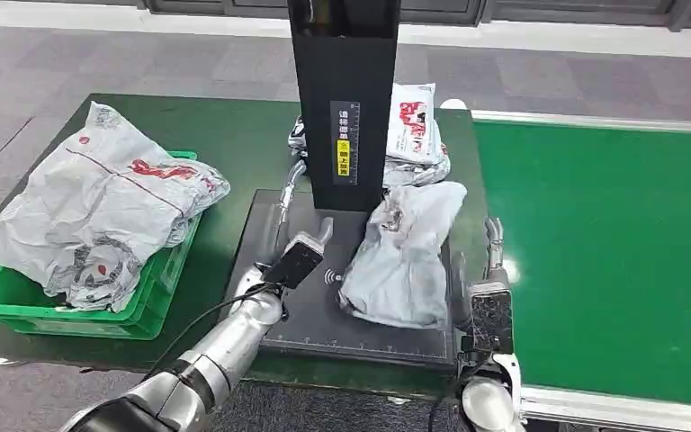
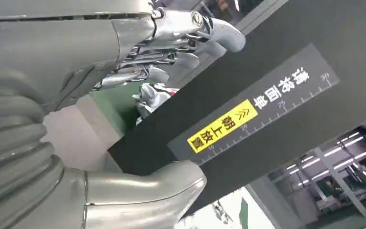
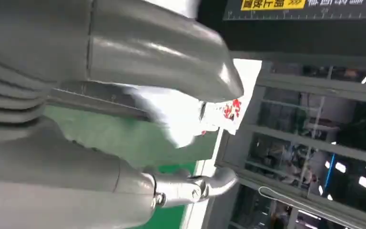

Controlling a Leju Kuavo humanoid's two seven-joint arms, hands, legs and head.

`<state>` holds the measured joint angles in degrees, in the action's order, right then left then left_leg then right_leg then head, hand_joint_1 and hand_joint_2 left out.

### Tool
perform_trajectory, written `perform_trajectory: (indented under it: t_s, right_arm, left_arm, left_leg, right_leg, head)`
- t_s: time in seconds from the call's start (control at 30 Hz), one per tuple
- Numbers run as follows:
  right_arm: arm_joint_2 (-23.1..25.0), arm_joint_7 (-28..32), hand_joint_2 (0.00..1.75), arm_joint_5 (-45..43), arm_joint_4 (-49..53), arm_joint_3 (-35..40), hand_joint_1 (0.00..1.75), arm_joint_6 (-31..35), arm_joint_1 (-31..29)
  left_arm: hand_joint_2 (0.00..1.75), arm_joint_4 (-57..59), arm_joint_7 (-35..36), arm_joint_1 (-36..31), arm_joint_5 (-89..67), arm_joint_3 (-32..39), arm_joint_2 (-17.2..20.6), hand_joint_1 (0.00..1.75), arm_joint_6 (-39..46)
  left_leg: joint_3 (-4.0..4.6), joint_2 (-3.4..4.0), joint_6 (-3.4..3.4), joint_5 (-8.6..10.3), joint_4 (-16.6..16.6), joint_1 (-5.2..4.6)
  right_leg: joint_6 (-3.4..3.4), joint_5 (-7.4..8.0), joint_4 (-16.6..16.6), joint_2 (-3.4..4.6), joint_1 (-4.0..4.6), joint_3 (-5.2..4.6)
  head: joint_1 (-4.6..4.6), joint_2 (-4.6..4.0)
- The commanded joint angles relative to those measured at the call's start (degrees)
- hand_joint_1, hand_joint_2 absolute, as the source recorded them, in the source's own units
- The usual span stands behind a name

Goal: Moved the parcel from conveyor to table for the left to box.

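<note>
The grey parcel [image 1: 402, 254] lay on the black platform [image 1: 306, 315], between the released left hand [image 1: 299, 236] at nine o'clock and the released right hand [image 1: 492, 270] at three.

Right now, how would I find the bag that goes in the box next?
Find the tall black post. At its foot a dark flat plate holds one crumpled grey parcel, between both hands. The others lie in the green crate or behind the post.
</note>
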<state>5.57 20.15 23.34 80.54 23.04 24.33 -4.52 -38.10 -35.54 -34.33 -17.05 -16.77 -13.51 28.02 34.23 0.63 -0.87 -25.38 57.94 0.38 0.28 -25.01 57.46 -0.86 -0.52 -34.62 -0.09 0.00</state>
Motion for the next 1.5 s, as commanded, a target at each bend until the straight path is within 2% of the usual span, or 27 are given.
perform_trajectory:
  t_s: [0.03,0.2,0.23,0.3,0.43,0.57,0.7,0.9,1.07,1.5]
  right_arm:
    - [-1.23,-2.47,0.0,-1.08,-8.18,-3.5,0.0,-0.45,-3.53]
    - [-1.21,-2.44,0.0,-1.06,-9.13,-3.58,0.0,-0.53,-4.08]
    - [-1.18,-4.18,0.0,-3.06,-10.66,-3.51,0.0,-4.85,-5.01]
    - [-1.43,-6.29,0.0,-2.4,-13.54,-3.13,0.0,-7.54,-6.31]
    - [-0.91,-6.12,0.0,-3.48,-17.26,-4.3,0.0,-10.94,-7.23]
    - [-0.47,-3.73,0.0,-3.16,-15.11,-6.79,0.0,-8.97,-7.33]
    - [-0.38,-3.41,0.0,-4.09,-11.66,-8.28,0.0,-8.31,-6.61]
    - [0.76,-0.7,0.0,-5.1,-7.18,-11.77,0.0,-3.02,-5.71]
    - [-0.81,-2.54,0.0,-2.31,-0.6,-13.39,0.0,-0.02,-4.04]
    - [-1.02,-2.62,0.0,-2.37,-0.68,-13.65,0.0,-0.02,-3.76]
  left_arm:
    - [1.75,5.46,0.88,-2.98,-1.16,-4.12,1.02,0.0,-1.48]
    - [1.75,5.62,0.83,-3.04,-1.15,-4.13,0.97,0.0,-1.42]
    - [1.75,5.84,0.63,-3.2,-1.32,-4.54,0.98,0.0,-1.87]
    - [1.75,6.0,0.57,-3.32,-1.44,-4.83,0.7,0.0,-2.24]
    - [1.75,6.59,1.94,-3.56,-2.95,-6.43,0.18,0.0,-3.11]
    - [1.75,13.83,11.52,-5.13,-11.34,-13.46,-0.47,0.0,-7.32]
    - [1.75,16.6,11.65,-2.54,-16.16,-17.41,-2.67,0.0,-8.97]
    - [1.75,18.35,10.07,-0.51,-20.08,-23.05,-4.58,0.0,-20.92]
    - [1.75,21.06,15.05,-1.53,-27.35,-30.65,-6.08,0.0,-27.94]
    - [1.75,21.04,15.31,-1.61,-27.49,-30.8,-6.07,0.0,-28.27]
  left_leg:
    - [-0.15,-0.08,0.02,0.03,-0.12,0.03]
    - [-0.13,-0.08,0.03,0.03,-0.11,0.02]
    - [-0.11,-0.03,0.01,0.0,-0.06,0.04]
    - [-0.11,-0.05,0.02,0.02,-0.09,0.03]
    - [-0.13,-0.04,0.02,0.03,-0.1,0.03]
    - [-0.09,-0.12,0.02,0.03,-0.07,0.03]
    - [-0.15,-0.14,0.04,0.0,-0.09,-0.02]
    - [-0.09,-0.06,0.06,-0.05,-0.06,-0.1]
    - [-0.06,-0.16,0.09,-0.06,-0.04,-0.11]
    - [-0.33,-0.07,0.23,-0.1,-0.13,-0.1]
  right_leg:
    - [-0.01,0.03,-0.15,0.04,0.03,0.17]
    - [0.0,0.03,-0.13,0.03,0.02,0.16]
    - [-0.01,0.02,-0.1,0.07,0.04,0.13]
    - [-0.01,0.03,-0.11,0.06,0.02,0.14]
    - [-0.01,0.05,-0.13,0.06,0.02,0.16]
    - [0.0,0.02,-0.09,-0.03,0.02,0.15]
    - [0.02,-0.02,-0.1,-0.05,-0.03,0.2]
    - [0.01,-0.03,-0.03,0.02,-0.11,0.11]
    - [0.02,-0.06,-0.04,-0.07,-0.12,0.11]
    - [0.17,-0.06,-0.2,-0.06,-0.12,0.48]
  head:
    - [0.0,0.0]
    - [0.0,0.0]
    - [0.0,0.0]
    - [0.0,0.0]
    - [0.0,0.0]
    - [0.0,0.0]
    - [0.0,0.0]
    - [0.0,0.0]
    - [0.0,0.0]
    - [0.0,0.0]
